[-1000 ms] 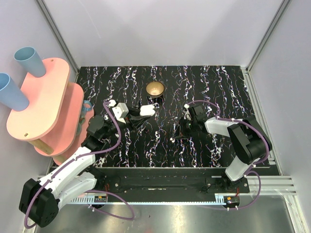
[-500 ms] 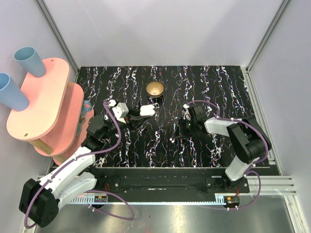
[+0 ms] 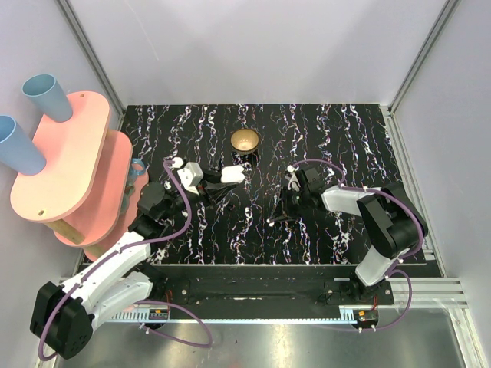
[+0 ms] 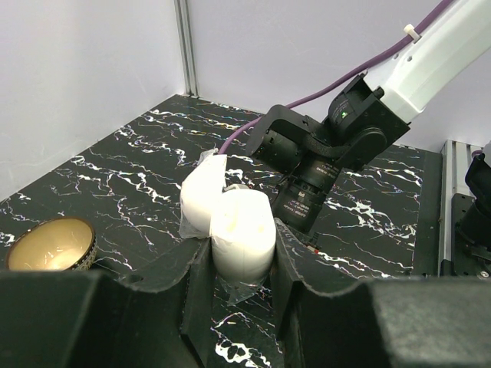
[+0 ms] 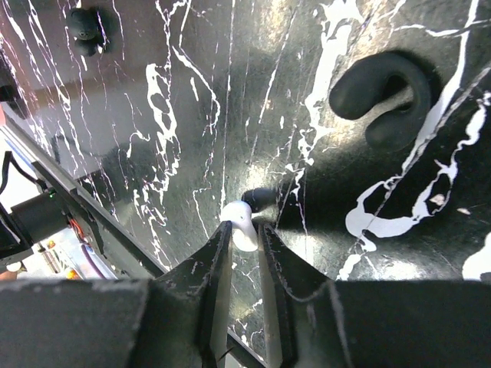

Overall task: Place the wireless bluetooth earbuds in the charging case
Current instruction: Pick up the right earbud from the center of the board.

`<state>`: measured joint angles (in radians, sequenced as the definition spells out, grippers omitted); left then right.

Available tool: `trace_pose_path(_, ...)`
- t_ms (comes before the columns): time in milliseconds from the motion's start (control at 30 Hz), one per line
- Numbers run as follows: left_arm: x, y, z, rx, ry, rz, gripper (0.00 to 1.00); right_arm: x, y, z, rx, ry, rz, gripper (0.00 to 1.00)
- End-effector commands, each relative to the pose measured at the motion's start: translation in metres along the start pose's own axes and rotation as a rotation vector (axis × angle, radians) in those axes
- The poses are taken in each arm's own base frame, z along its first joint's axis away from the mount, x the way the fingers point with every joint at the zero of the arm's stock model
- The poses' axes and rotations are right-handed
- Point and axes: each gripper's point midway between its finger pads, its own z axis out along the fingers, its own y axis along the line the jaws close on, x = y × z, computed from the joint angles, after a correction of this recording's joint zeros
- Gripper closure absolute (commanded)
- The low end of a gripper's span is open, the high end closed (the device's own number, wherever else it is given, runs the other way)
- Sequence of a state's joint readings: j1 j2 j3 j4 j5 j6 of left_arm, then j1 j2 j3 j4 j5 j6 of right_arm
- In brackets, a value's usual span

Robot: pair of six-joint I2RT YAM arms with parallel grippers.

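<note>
Both claws clamped
The left claw (image 4: 242, 254) grips the open case (image 4: 244, 226), its inside hidden; the right claw (image 5: 244, 231) pinches an earbud (image 5: 239, 217), half covered by its tips.

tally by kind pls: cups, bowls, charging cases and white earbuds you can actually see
cups: 4
brass bowl: 1
white charging case: 1
white earbud: 1
total: 7

A brass bowl (image 3: 245, 140) sits on the black marbled table (image 3: 345, 130).
</note>
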<state>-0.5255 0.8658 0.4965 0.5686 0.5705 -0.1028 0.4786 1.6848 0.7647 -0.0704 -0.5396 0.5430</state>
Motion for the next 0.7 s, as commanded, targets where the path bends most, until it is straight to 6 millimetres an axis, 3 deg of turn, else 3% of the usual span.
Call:
trace_pose_path(0,-0.011,0.002,0.003,-0.004,-0.032,0.024,1.0,0.01,0.007,0.004,-0.036,0.034,-0.041,0.75)
trace_pose_path(200,-0.011,0.002,0.003,-0.007,-0.032,0.022,1.0,0.011,0.008,0.005,-0.036,0.035,-0.043,0.76)
trace_pose_path(433,-0.01,0.002,0.003,-0.007,-0.027,0.018,1.0,0.007,0.011,0.002,-0.04,0.017,-0.059,0.86)
trace_pose_path(667,-0.013,0.002,0.004,-0.004,-0.032,0.024,1.0,-0.012,0.033,-0.014,-0.069,-0.055,-0.111,0.97)
